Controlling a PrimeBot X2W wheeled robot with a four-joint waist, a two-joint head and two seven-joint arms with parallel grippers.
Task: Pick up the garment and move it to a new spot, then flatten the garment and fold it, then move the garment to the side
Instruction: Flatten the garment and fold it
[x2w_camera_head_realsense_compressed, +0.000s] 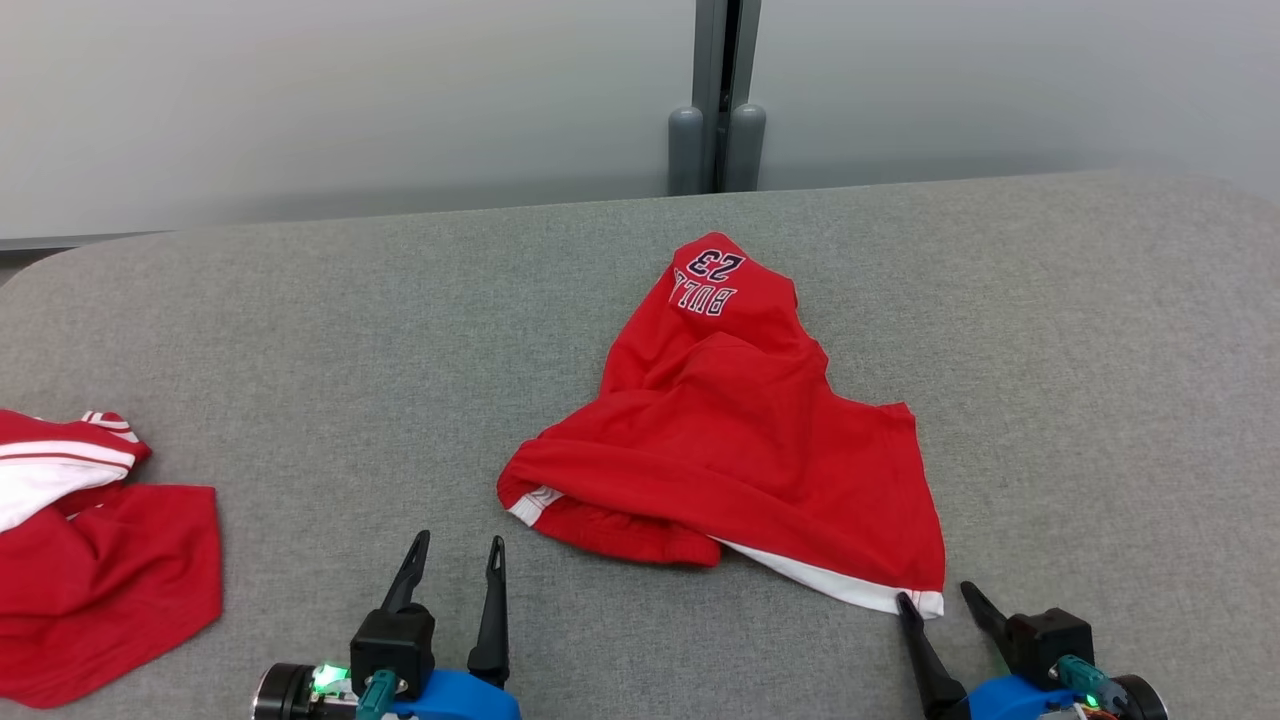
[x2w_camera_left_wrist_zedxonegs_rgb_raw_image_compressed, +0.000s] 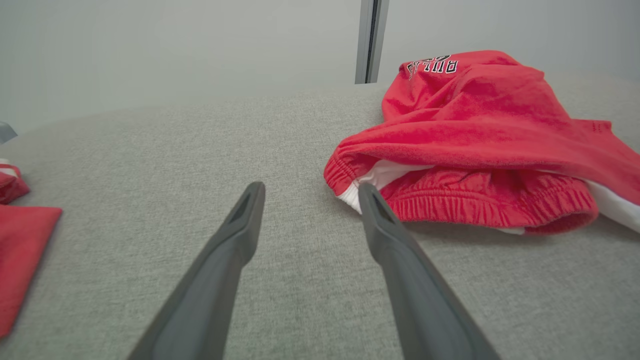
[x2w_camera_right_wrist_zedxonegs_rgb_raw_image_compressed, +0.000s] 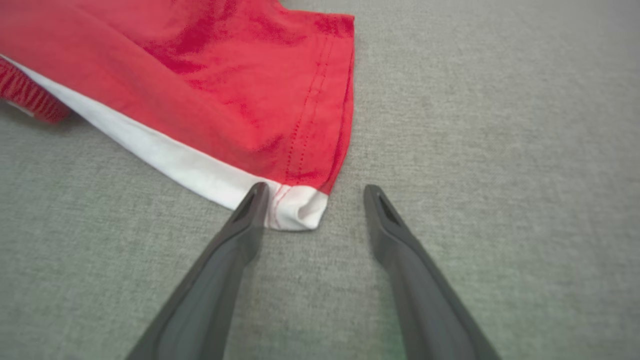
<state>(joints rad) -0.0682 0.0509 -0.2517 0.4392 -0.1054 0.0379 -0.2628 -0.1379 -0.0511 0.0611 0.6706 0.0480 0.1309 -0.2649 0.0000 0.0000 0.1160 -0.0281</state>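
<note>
Crumpled red garment (x2w_camera_head_realsense_compressed: 730, 440) lies mid-way across a grey padded surface (x2w_camera_head_realsense_compressed: 300, 330), with both grippers spread wide and empty at its near edge.
From the head view, the garment runs from its printed end at 12 o'clock to a white-trimmed corner (x2w_camera_right_wrist_zedxonegs_rgb_raw_image_compressed: 297, 212) at 5 o'clock. That corner sits between the right gripper's (x2w_camera_head_realsense_compressed: 937, 596) parted fingers, touching the inner one, so the right arm is nearer. The left gripper (x2w_camera_head_realsense_compressed: 460, 543) sits just short of the elastic waistband (x2w_camera_left_wrist_zedxonegs_rgb_raw_image_compressed: 450, 200), at its 8 o'clock.

The red garment (x2w_camera_head_realsense_compressed: 730, 440) lies rumpled on the grey desk (x2w_camera_head_realsense_compressed: 300, 330). It is bunched to a far peak printed "BULLS 23", with white trim along its near edge and a gathered waistband underneath.
</note>
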